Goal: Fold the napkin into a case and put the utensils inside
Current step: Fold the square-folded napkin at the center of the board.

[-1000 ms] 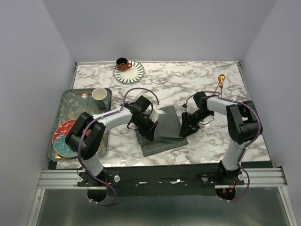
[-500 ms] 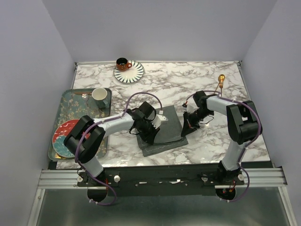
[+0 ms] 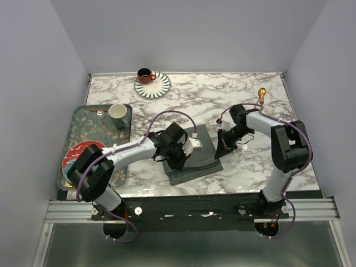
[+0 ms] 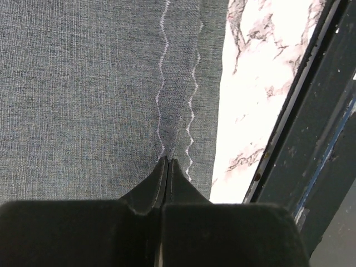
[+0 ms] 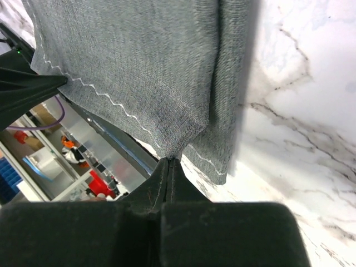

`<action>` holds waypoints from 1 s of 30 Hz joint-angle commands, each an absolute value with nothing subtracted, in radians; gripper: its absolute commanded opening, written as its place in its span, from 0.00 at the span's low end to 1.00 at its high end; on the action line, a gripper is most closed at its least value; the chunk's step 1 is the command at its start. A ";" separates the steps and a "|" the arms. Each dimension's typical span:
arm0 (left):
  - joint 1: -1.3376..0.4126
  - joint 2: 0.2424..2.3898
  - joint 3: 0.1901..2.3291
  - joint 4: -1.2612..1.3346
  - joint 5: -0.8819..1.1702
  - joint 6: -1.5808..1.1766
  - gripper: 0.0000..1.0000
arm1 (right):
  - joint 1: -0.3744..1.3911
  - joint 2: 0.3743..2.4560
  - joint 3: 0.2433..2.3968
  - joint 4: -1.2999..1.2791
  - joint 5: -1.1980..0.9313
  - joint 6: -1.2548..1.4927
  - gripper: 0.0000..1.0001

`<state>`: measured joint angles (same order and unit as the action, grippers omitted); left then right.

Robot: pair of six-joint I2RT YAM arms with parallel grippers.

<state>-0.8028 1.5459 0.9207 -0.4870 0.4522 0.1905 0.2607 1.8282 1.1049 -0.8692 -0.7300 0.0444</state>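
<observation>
The left gripper (image 4: 167,162) has its fingertips pressed together on a ridge of the napkin (image 4: 83,83). The pinch sits right at the hem, and two wavy stitch lines run away from the tips. Only the left wrist view shows this. It also shows bare marble table (image 4: 239,111) just beside the cloth's edge and the dark frame rail (image 4: 300,128) beyond it.

The right gripper (image 5: 168,161) is likewise clamped on the napkin (image 5: 128,67), at a point of its edge. The cloth rises from the tips as a doubled sheet, with a second layer and a zigzag hem hanging beside it. Marble table (image 5: 289,83) lies off to the right.

From above, the pinches themselves are too small to make out. That view shows the left gripper (image 3: 182,157) and right gripper (image 3: 222,149) facing each other across the napkin (image 3: 194,169), which is gathered between them. One gold utensil (image 3: 261,94) lies on the table (image 3: 222,94) beyond the right gripper, well apart from the cloth. Far beyond the left gripper stands an orange cup (image 3: 146,74) on its striped saucer (image 3: 158,88). A tray (image 3: 83,125) sits out to the left gripper's left.

A second ago the left gripper was in about the same place over the cloth. The napkin's visible spread is about the same. The right gripper has shifted only slightly.
</observation>
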 commanded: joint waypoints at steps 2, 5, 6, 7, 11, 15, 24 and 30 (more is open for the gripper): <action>-0.841 1.502 0.963 -0.528 0.442 0.201 0.00 | 0.238 1.782 1.131 -0.936 -0.692 0.009 0.01; -0.853 1.500 0.966 -0.529 0.448 0.198 0.00 | 0.226 1.782 1.135 -0.959 -0.681 -0.032 0.01; -0.860 1.500 0.965 -0.531 0.446 0.196 0.00 | 0.225 1.781 1.137 -0.960 -0.678 -0.035 0.01; -0.865 1.503 0.963 -0.529 0.446 0.198 0.00 | 0.225 1.782 1.135 -0.965 -0.673 -0.038 0.01; -0.880 1.522 0.957 -0.520 0.449 0.195 0.00 | 0.225 1.804 1.132 -0.966 -0.651 -0.055 0.01; -0.894 1.555 0.948 -0.506 0.451 0.193 0.00 | 0.225 1.824 1.120 -0.957 -0.638 -0.066 0.01; -0.914 1.631 0.945 -0.476 0.437 0.178 0.00 | 0.225 1.858 1.118 -0.936 -0.610 -0.072 0.01; -0.914 1.586 0.969 -0.521 0.451 0.184 0.00 | 0.225 1.804 1.144 -0.986 -0.611 -0.090 0.01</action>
